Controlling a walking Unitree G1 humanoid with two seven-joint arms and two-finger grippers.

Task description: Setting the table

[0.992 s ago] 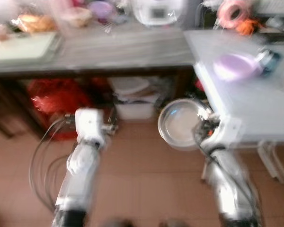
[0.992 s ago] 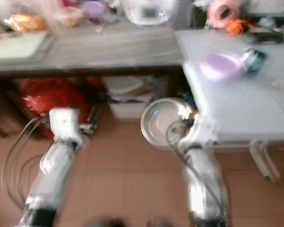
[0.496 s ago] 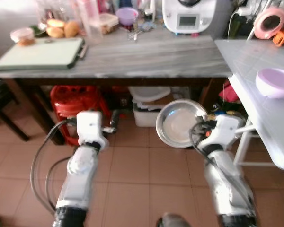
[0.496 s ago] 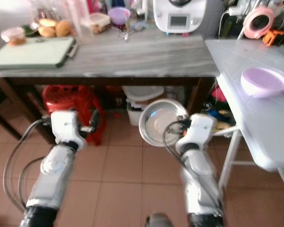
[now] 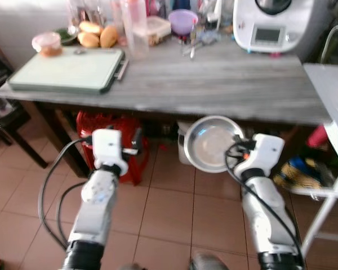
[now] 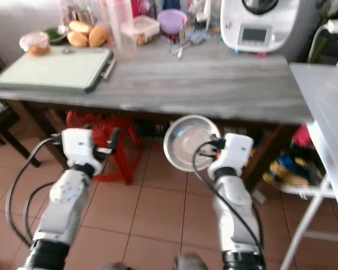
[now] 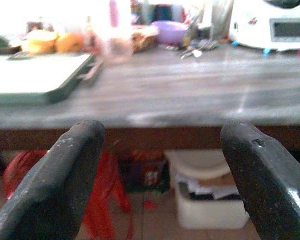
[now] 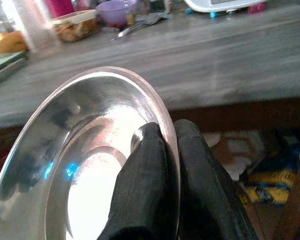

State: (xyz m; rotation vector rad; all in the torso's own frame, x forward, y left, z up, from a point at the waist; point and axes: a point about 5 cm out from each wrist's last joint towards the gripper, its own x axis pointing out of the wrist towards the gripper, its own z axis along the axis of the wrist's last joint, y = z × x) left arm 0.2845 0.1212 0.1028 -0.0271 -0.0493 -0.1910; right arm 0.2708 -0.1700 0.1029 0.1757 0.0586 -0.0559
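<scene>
A: What's the room like?

B: Terracotta floor tiles (image 5: 169,214) underfoot and a long grey table (image 5: 214,84) ahead, with a red stool (image 5: 115,140) tucked beneath it.

A: Start at the left.

B: The left claw (image 7: 162,165) hangs just short of the table's front edge, in front of the stool, its two black fingers (image 7: 65,185) spread wide with nothing between them. Beyond and left of it on the tabletop lies a pale green board (image 5: 65,70). Beyond the board sit a small lidded tub (image 5: 47,43) and some bread rolls (image 5: 96,36). Straight beyond the claw stands a clear tall jar (image 5: 134,25), then a food box (image 5: 158,28), a purple bowl (image 5: 183,21) and some loose cutlery (image 5: 200,40).

A: And the plate?

B: It is a shiny steel dish (image 5: 211,143), held up off the floor just in front of the table edge, tilted so its hollow faces the camera. The right claw (image 8: 165,145) pinches its rim, one finger inside and one behind, closed tight on the metal. A white bin (image 7: 210,195) sits under the table behind it.

A: Anything to the right of that?

B: Beyond the right claw, at the back of the table, a white kitchen machine (image 5: 276,22) with a small grey screen. Further right, the corner of a pale second table (image 5: 332,95).

A: Any writing?

B: None I can read; the screen is too blurred.
</scene>
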